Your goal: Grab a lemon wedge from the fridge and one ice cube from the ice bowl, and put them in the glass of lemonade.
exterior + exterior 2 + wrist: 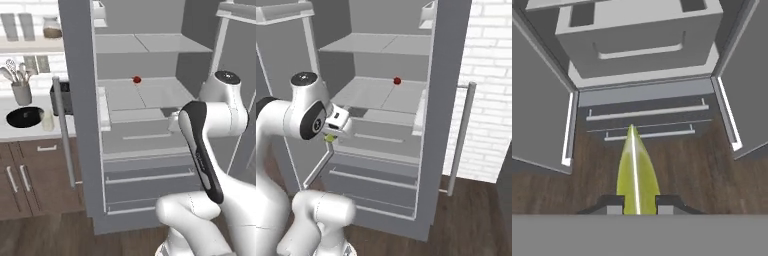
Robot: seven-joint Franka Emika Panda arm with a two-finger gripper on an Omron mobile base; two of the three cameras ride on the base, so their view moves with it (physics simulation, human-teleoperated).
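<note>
We are facing the open fridge, well apart from the glass of lemonade on the counter. Our gripper is pinching the lemon wedge; we are keeping it level for carrying.

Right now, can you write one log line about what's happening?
pincer: shut on tiny yellow-green lemon wedge | tall grey fridge: doors open | wedge: outside fridge, above wood floor
</note>
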